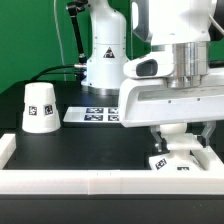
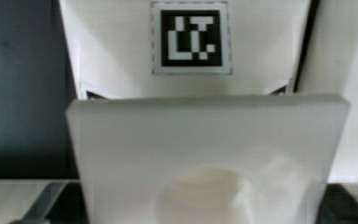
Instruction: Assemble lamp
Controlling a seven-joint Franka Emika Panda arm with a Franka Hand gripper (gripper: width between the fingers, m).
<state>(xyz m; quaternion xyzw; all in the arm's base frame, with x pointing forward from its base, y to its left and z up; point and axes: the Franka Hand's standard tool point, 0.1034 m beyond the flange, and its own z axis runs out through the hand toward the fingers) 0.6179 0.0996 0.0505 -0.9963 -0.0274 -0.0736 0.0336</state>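
Lamp shade (image 1: 40,107) upright on table (image 1: 100,140)

Table (image 1: 90,145): black top, white raised rim along near edge and at exterior view's left.
On it:
- Shade (image 1: 40,107): white, upright, narrow end up, tags on wall; exterior view's left.
- Marker board (image 1: 93,114): flat, just beside shade, toward exterior view's right.
- Base (image 1: 172,159): white, tagged, near front rim, exterior view's right; partly hidden, outline unclear.
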